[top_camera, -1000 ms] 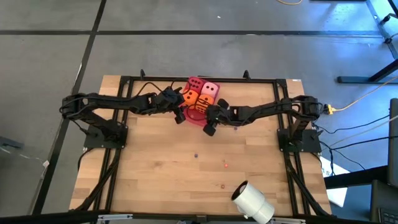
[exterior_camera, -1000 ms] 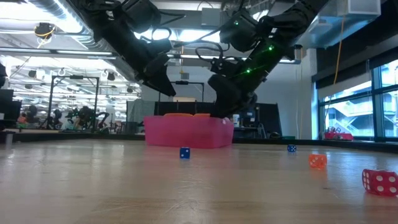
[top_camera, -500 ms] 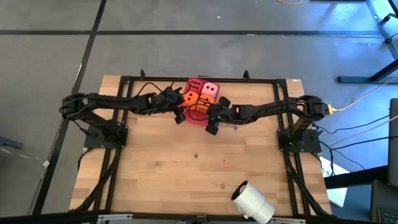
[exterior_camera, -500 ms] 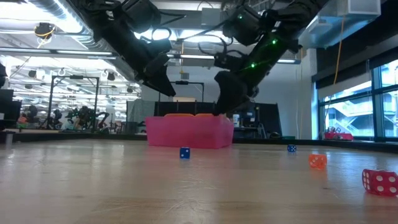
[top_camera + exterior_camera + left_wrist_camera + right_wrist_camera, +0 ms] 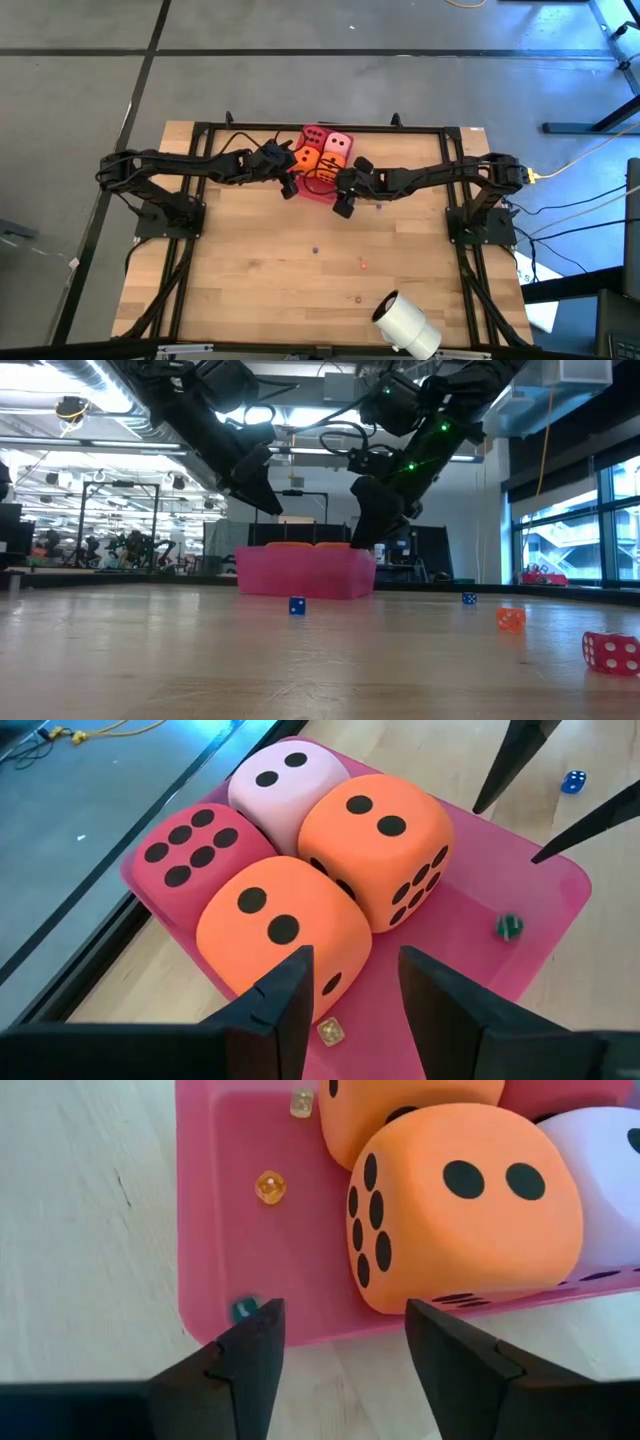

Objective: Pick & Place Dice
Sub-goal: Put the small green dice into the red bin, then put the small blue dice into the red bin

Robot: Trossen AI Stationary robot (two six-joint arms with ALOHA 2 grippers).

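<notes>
Four big soft dice sit together in the pink tray (image 5: pixel 322 188): red (image 5: pixel 195 850), pale pink (image 5: pixel 285 785) and two orange (image 5: pixel 285 925) (image 5: pixel 385 845), each resting on the tray floor and pressed side to side. My left gripper (image 5: pixel 355 990) hovers open at the tray's near-left corner, just short of the nearer orange die. My right gripper (image 5: pixel 345 1345) hovers open over the tray's right edge, to the right of the other orange die (image 5: pixel 460 1200). Neither touches anything.
Tiny dice lie in the tray: a green one (image 5: pixel 243 1310), an amber one (image 5: pixel 268 1186) and a clear one (image 5: pixel 330 1032). More tiny dice are scattered on the wood (image 5: pixel 297 605) (image 5: pixel 510 618) (image 5: pixel 610 652). A white roll (image 5: pixel 405 325) lies near the table's near edge.
My right gripper has risen a little from the tray's right edge and drawn back slightly toward the table's right. The big dice and the tray have stayed where they were.
</notes>
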